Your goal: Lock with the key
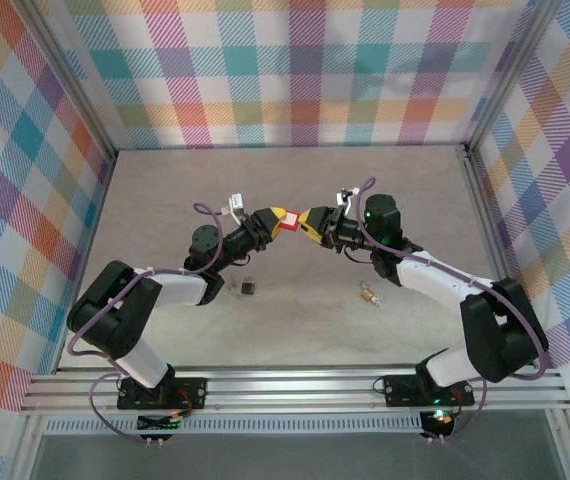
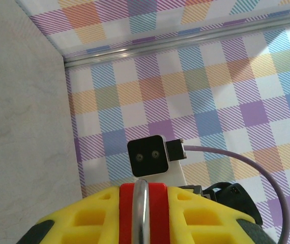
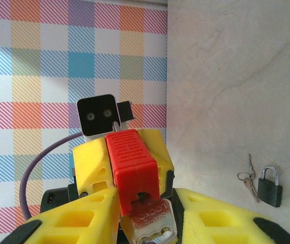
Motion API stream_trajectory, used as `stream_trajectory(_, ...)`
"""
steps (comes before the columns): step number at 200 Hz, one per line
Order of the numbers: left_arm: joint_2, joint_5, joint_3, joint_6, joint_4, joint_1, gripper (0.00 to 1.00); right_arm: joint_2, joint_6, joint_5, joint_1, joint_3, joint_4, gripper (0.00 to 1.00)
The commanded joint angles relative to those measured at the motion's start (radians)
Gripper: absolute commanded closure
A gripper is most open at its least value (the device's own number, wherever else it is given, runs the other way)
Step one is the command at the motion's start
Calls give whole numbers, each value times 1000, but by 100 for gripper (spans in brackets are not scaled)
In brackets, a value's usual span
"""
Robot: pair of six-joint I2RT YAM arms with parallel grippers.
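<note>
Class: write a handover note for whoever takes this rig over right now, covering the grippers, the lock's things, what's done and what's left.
Left gripper: shut on the red padlock, off the table.
Right gripper: fingers flank what looks like the key at the padlock's base; grip uncertain.
Table: small black padlock with keys beside it, untouched.
Done: padlock raised, key at its base.
Left: turn the key, confirm it is locked.

The red padlock (image 2: 157, 216) runs past the left wrist view's bottom.

Padlock (image 1: 291, 222) between left claw (image 1: 279, 220) and right claw (image 1: 312, 221)
</note>
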Motion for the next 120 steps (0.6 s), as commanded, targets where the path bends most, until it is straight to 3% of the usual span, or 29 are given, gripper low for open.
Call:
stream_trajectory(1, -23, 5, 18, -8, 93, -1, 100, 4, 5, -16, -9, 2, 46, 68)
stream_trajectory(34, -24, 7, 18, -6, 93, -1, 100, 0, 4, -16, -16, -5, 52, 68)
stream_trajectory(73, -24, 8, 20, -6, 93, 1, 100, -3, 2, -20, -20, -9, 68, 76)
stream_trajectory(120, -23, 9, 20, -6, 92, 3, 100, -1, 0, -28, -20, -14, 83, 78)
